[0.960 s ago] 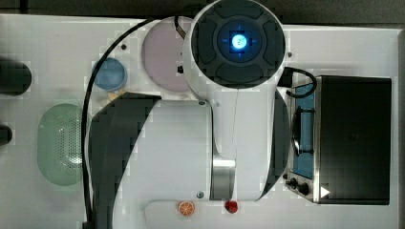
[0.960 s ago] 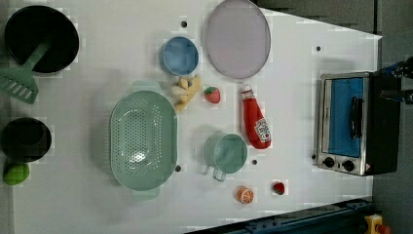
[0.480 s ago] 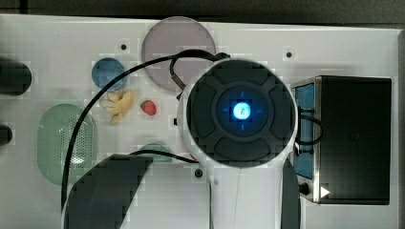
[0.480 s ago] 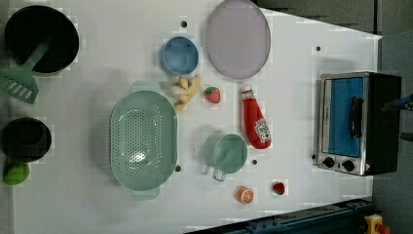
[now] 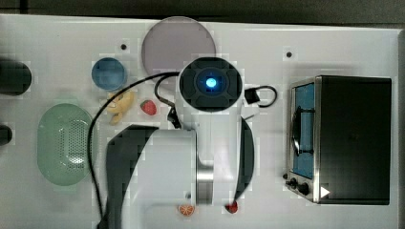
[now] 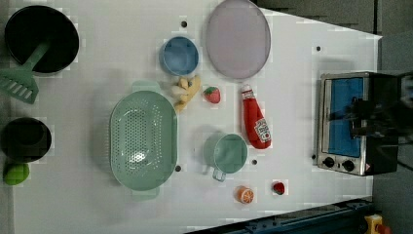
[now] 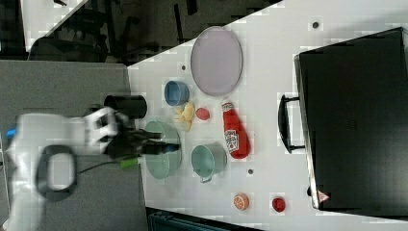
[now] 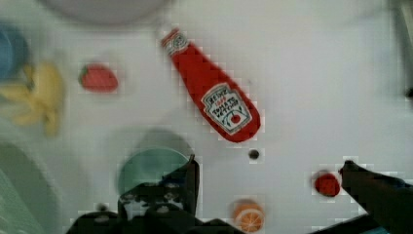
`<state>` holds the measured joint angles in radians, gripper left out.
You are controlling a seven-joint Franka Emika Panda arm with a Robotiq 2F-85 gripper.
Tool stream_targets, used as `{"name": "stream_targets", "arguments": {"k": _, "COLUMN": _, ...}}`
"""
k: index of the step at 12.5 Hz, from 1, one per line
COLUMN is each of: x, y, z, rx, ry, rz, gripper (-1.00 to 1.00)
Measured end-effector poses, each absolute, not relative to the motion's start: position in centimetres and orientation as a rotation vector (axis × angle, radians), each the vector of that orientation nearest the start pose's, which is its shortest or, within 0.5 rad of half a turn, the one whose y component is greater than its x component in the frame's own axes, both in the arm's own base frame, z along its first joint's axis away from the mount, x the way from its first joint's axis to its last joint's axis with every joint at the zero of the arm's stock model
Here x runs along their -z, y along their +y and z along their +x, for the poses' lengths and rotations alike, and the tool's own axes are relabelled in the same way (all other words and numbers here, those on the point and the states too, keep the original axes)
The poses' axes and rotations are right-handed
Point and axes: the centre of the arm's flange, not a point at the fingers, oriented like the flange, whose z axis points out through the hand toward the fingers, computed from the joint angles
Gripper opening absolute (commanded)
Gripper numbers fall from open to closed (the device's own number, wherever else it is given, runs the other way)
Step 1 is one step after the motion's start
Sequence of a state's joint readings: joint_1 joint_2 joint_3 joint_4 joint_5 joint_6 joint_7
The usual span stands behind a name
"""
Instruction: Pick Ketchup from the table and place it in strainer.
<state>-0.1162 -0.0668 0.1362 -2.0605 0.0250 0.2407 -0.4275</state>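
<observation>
since the earlier top view my arm has swung back over the table's middle; the gripper [image 8: 265,170] hangs spread wide, empty, above the small red squeeze ketchup bottle with white cap [image 8: 214,92]. it lies flat, long axis slanted across the finger gap, well apart from the pale mint-green perforated oval strainer [image 6: 142,139]

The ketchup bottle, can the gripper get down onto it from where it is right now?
Probably yes. The ketchup bottle lies flat on the table with bare space around it, the gripper is open above, and the cup sits close but apart.
</observation>
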Motion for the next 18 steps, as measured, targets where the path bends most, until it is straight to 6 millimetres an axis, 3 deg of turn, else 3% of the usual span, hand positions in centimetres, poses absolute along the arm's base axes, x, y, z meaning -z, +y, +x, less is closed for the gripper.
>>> {"name": "stream_targets", "arguments": {"k": 3, "x": -35.1, "y": 1.0, "z": 50.9, "rx": -0.329, "ry": 0.125, "rz": -3.108, "gripper": 1.0}}
{"name": "stream_targets", "arguments": {"k": 5, "x": -30.9, "y": 0.9, "z": 50.1, "rx": -0.328, "ry": -0.021, "rz": -3.09, "gripper": 1.0}}
{"name": "stream_targets", "arguments": {"k": 7, "x": -29.0, "y": 0.7, "z": 49.7, "rx": -0.231, "ry": -0.11, "rz": -3.099, "gripper": 1.0}}
{"name": "stream_targets", "arguments": {"k": 9, "x": -28.4, "y": 0.7, "z": 49.7, "rx": -0.109, "ry": -0.13, "rz": -3.106, "gripper": 1.0}}
{"name": "stream_targets", "arguments": {"k": 13, "x": -26.7, "y": 1.1, "z": 49.7, "rx": -0.078, "ry": -0.156, "rz": -3.105, "gripper": 1.0}}
{"name": "stream_targets", "arguments": {"k": 16, "x": -22.1, "y": 1.3, "z": 50.3, "rx": -0.09, "ry": -0.185, "rz": -3.091, "gripper": 1.0}}
{"name": "stream_targets", "arguments": {"k": 18, "x": -18.0, "y": 1.5, "z": 49.4, "rx": -0.172, "ry": -0.18, "rz": -3.073, "gripper": 1.0}}
